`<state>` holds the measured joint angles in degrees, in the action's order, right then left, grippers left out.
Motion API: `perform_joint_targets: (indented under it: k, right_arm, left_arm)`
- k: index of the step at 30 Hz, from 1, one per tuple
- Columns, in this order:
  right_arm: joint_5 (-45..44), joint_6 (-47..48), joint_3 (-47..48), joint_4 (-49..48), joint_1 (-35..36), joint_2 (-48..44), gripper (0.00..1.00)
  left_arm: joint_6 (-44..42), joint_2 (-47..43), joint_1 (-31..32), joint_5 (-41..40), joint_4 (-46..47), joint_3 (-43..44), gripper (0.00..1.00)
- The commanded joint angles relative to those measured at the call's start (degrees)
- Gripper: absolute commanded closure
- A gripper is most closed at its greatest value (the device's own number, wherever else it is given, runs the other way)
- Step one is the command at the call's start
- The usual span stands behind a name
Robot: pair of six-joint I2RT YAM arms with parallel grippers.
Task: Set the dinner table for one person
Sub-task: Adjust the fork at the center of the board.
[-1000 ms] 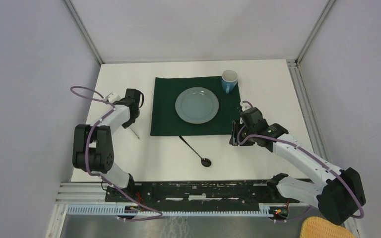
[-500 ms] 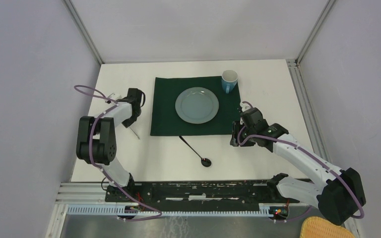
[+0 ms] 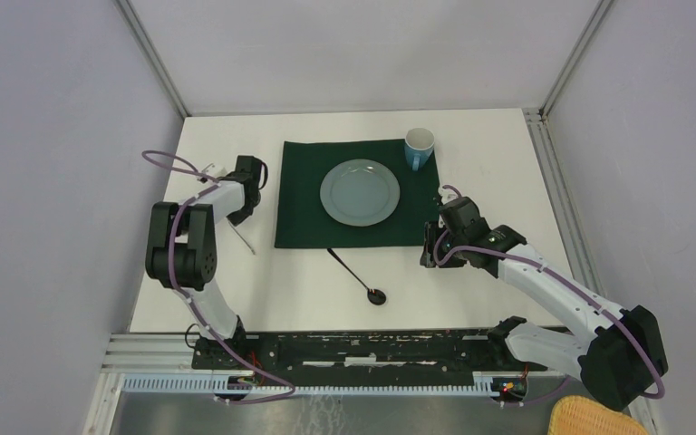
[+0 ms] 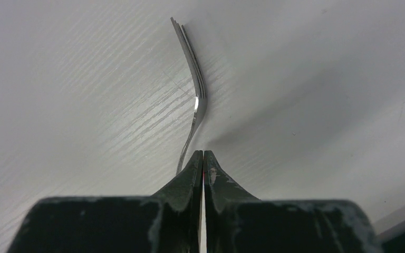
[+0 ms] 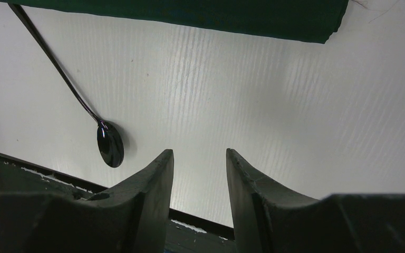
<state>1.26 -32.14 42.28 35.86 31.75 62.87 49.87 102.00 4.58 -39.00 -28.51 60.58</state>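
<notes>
The dinner table point(image 3: 498, 163) is a plain white top. A silver fork point(image 3: 245, 241) point(image 4: 195, 95) lies left of the dark green cloth point(image 3: 299, 208), turned on its edge, tines pointing away in the left wrist view. My left gripper point(image 3: 234, 220) point(image 4: 203, 155) is shut just above its handle, which runs in behind the left fingertip. A black spoon point(image 3: 356, 275) point(image 5: 111, 145) lies just below the cloth. My right gripper point(image 3: 428, 256) point(image 5: 199, 155) hovers to the spoon's right, open and empty.
A grey-blue plate point(image 3: 359, 192) sits mid-cloth, with a blue mug point(image 3: 419, 148) at the cloth's far right corner. Purple-grey walls close in the table on three sides. The black rail point(image 3: 372, 349) with the arm bases lines the near edge.
My left arm's elbow has swung up and inward, and the wrist shifted slightly toward the far side; more of the fork now shows. The right arm has not moved.
</notes>
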Motion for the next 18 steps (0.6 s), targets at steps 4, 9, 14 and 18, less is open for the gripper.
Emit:
perform_joint_targets:
  k: [4, 9, 14, 18]
  right_arm:
    - [-0.52, -1.17, 0.51, -2.26, -0.30, 0.61, 0.53]
    - [-0.29, -1.17, 0.78, -2.47, -0.29, 0.95, 0.53]
    - [-0.46, -0.74, 0.62, -2.23, -0.31, 0.85, 0.53]
    - [-0.38, -0.60, 0.69, -2.36, -0.28, 0.85, 0.53]
  left_arm:
    - [-1.17, -4.53, -0.19, -2.56, 4.13, -0.54, 0.87]
    - [0.64, -7.27, -1.28, -5.24, 4.29, -2.02, 0.82]
    - [2.67, -7.28, -2.41, -5.64, 2.14, -2.19, 0.81]
    - [3.21, -6.76, -2.75, -6.06, 1.37, -2.66, 0.81]
